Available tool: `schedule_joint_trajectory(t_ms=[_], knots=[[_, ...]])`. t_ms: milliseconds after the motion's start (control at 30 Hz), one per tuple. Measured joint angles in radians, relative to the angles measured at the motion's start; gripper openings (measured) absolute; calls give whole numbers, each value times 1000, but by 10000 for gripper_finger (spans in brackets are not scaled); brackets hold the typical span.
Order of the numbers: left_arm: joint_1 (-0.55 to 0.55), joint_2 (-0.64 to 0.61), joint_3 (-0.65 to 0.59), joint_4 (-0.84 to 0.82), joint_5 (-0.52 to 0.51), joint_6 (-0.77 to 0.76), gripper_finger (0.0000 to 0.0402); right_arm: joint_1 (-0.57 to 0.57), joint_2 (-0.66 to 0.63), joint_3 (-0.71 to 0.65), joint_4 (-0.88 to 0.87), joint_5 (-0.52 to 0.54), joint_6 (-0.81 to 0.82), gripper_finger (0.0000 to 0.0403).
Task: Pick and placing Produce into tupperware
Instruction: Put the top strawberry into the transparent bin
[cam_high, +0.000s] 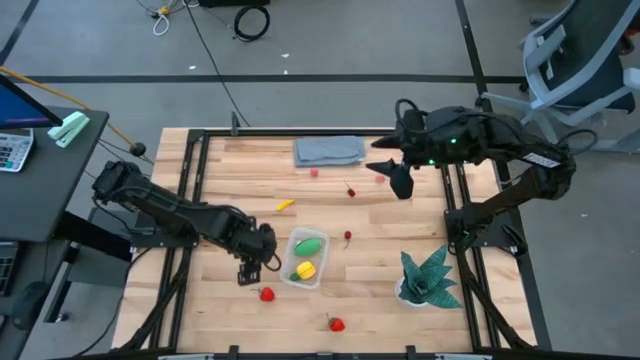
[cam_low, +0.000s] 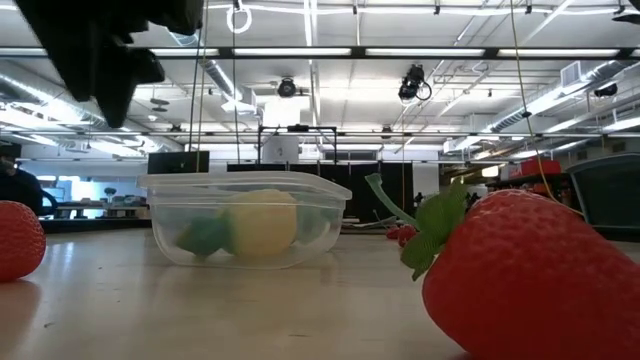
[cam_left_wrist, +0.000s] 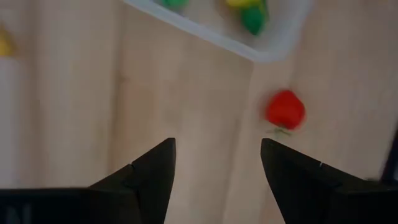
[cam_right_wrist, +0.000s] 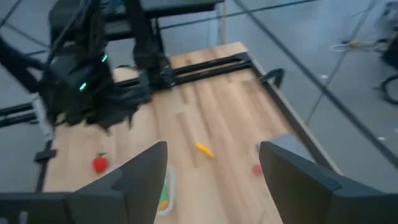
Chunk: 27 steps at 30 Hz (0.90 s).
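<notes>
**Toy produce: light, hard, apt to roll; take each across its widest part**

The tupperware (cam_high: 306, 258) is a clear, thin-walled tub with rounded corners. It holds a green oblong (cam_high: 309, 243) and a yellow bell pepper.

The left gripper (cam_high: 248, 272) hovers just beside the tub, jaws spread and empty. One red strawberry (cam_high: 266, 294) lies near the tub, close by this gripper. A second strawberry (cam_high: 337, 324) lies farther from the tub, toward the table edge. The yellow-orange sliver (cam_high: 285, 205) and the cherries (cam_high: 347, 237) lie on the wood beyond the tub.

The right gripper (cam_high: 399, 176) hangs well apart from the tub, jaws wide, nothing held.

Judgement: the pieces look to be moulded plastic, light and rigid. The strawberry tapers, so grip across its broad shoulder, not the tip or leaf. The tub may slide if nudged.
</notes>
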Motion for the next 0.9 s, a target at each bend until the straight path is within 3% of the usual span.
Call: schedule_joint_trajectory(t_ms=[167,900], knots=[[-52,47,-11,60,54,-20,243,0,2,-1,-17,59,1,262],[-196,256,-10,147,104,-21,232,0,87,-1,-78,61,45,255]])
